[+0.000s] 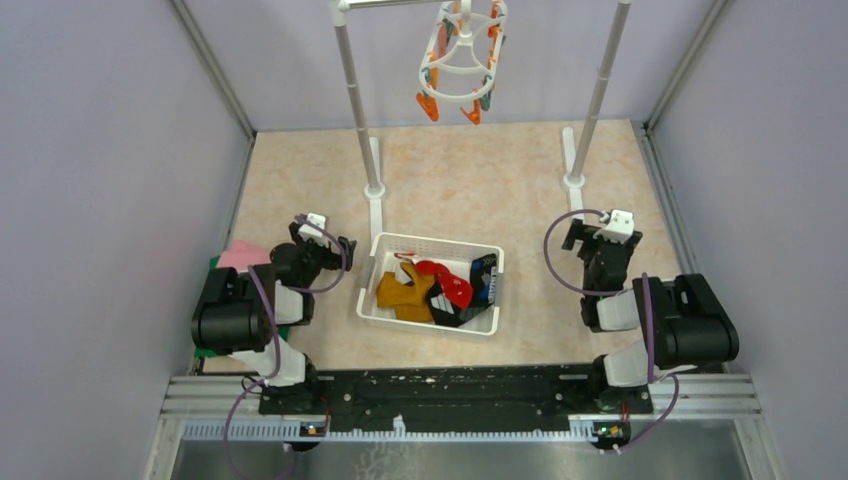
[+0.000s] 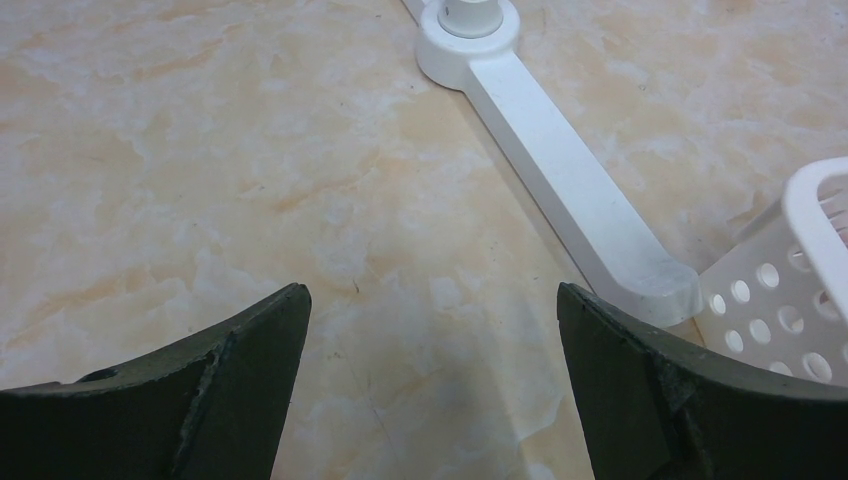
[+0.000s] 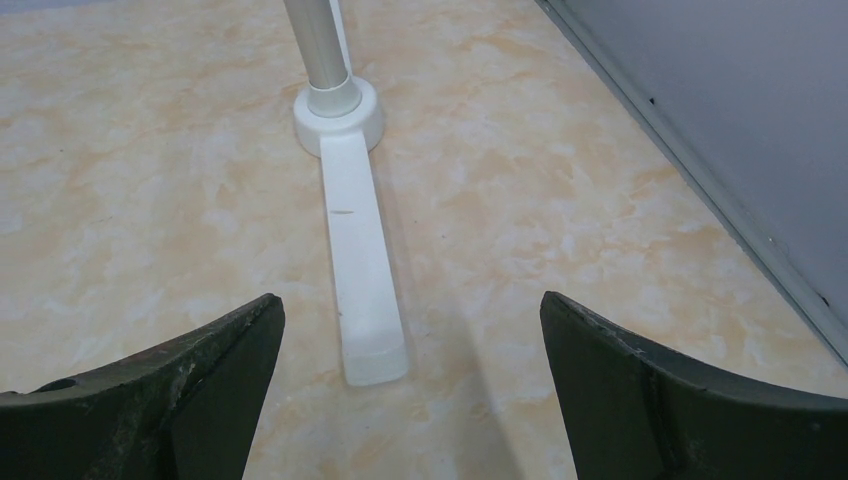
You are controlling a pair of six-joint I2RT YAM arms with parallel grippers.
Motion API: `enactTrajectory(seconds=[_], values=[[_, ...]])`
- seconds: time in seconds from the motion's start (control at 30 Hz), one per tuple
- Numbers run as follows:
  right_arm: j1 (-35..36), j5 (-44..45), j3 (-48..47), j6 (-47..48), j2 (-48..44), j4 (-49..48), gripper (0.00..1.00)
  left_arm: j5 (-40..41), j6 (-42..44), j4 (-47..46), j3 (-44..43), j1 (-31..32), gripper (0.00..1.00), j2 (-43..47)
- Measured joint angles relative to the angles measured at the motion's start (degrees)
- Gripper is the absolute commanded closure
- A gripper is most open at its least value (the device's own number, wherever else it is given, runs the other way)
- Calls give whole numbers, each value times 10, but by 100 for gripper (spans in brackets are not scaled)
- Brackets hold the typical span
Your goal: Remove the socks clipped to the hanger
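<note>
The white oval hanger (image 1: 462, 60) hangs from the rack's top bar at the back, with orange and teal clips around its ring and no sock showing on it. The socks lie in the white basket (image 1: 430, 240): a mustard one (image 1: 403, 293), a red one (image 1: 450, 285) and a black one with white markings (image 1: 482, 278). My left gripper (image 1: 322, 235) (image 2: 431, 292) rests low, left of the basket, open and empty over bare table. My right gripper (image 1: 600, 228) (image 3: 411, 298) sits to the right of the basket, open and empty too.
The rack's left pole (image 1: 355, 110) and right pole (image 1: 600, 95) stand on long white feet (image 2: 570, 180) (image 3: 360, 260). The basket's perforated corner (image 2: 800, 280) lies just right of my left fingers. A pink and green cloth (image 1: 235, 257) lies behind the left arm. Grey walls (image 3: 720, 120) enclose the table.
</note>
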State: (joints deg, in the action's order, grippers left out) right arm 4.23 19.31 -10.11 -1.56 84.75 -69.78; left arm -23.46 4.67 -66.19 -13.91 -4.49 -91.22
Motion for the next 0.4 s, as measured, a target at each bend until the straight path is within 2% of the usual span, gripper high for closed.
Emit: enactTrajectory(seconds=[0.4], values=[[0,-1,0,0,0,0,1,21,4,12,-5,12,1,0]])
